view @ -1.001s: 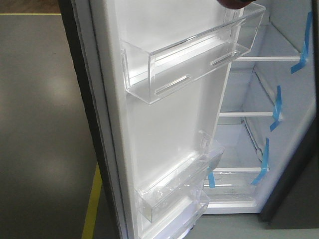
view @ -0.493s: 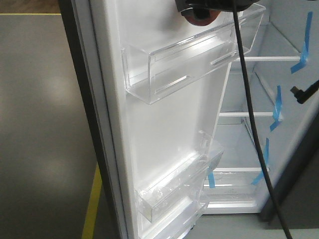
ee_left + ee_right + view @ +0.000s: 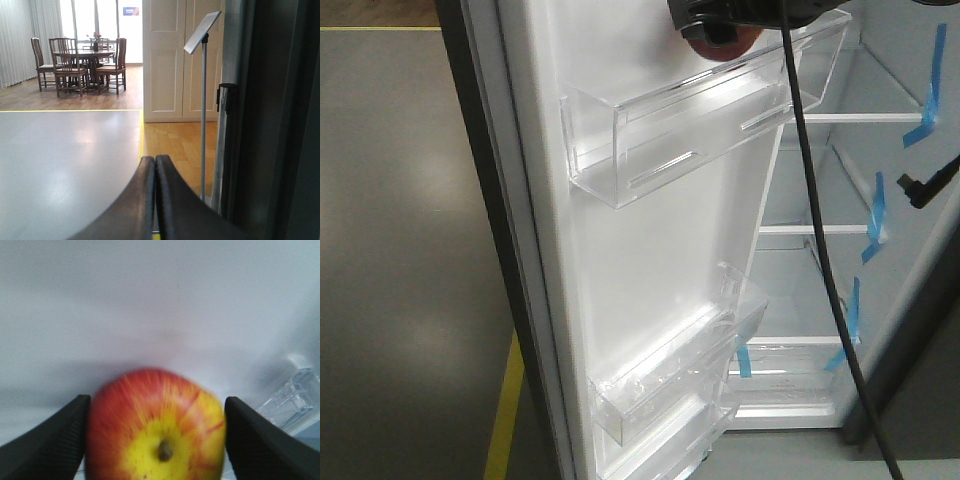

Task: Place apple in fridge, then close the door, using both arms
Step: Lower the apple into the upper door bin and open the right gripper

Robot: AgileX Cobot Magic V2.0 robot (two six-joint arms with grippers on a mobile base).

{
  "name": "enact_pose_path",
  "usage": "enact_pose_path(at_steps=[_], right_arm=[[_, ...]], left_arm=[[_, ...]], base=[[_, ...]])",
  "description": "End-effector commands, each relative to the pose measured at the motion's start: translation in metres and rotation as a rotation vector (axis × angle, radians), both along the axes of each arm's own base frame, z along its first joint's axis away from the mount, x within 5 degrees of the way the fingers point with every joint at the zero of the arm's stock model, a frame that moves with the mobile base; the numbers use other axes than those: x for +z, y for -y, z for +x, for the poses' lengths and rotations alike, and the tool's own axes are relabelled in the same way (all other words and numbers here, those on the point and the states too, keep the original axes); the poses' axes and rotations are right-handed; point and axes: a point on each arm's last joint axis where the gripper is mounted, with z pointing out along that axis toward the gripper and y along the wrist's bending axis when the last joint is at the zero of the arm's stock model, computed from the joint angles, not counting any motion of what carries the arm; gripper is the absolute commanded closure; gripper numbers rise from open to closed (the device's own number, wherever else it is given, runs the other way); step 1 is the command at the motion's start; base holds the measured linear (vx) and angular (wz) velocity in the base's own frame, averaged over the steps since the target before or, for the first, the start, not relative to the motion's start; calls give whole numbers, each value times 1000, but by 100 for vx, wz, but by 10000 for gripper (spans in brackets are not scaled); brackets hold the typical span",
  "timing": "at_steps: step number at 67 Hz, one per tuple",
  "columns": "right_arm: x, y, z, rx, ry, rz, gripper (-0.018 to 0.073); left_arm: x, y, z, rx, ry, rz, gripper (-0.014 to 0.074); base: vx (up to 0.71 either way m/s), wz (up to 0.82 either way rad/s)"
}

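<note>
The right end effector (image 3: 156, 407) holds the apple (image 3: 157, 437). Its two black fingers (image 3: 50, 440) press on the left and right sides of the apple. The apple is red, and its yellow patch and stem face the wrist camera. Just behind the apple is the white inside of the door (image 3: 650, 250).

In the front view the apple is up at the top of the picture. It hangs in the end effector just above the top bin (image 3: 710, 120) on the door, and it is not in the bin. A black cable (image 3: 820, 250) hangs down from the end effector in front of the fridge (image 3: 910, 300).

The door is open. Lower down on it there are more clear bins (image 3: 670, 380). To the right and farther in is the white inside of the fridge, with shelves (image 3: 820, 230) and strips of blue tape (image 3: 875, 215).

The left end effector (image 3: 155, 162) is shut tight. Its two fingers touch and there is nothing between them. Past it lies a grey floor (image 3: 65, 150) with a yellow line (image 3: 141, 135), then a wood floor. A thin sign stand (image 3: 203, 115) is near on the right. Farther away are white doors (image 3: 170, 60), and far on the left a table (image 3: 82, 52) with chairs (image 3: 65, 72).
</note>
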Motion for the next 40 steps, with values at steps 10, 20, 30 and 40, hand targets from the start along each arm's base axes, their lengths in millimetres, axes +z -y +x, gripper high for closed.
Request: enact_pose_path(at_steps=[10, 20, 30, 40], right_arm=[[47, 17, -31, -5, 172, 76, -32], [56, 27, -49, -12, 154, 71, -32], [64, 39, -74, -16, 118, 56, -32], [64, 50, -102, 13, 116, 79, -32]], left_arm=[[-2, -1, 0, 6, 63, -15, 602], [-2, -1, 0, 6, 63, -15, 602], [-2, -1, 0, 6, 63, -15, 602], [-2, -1, 0, 6, 63, -15, 602]], base=[[0, 0], [0, 0], [0, 0], [0, 0]])
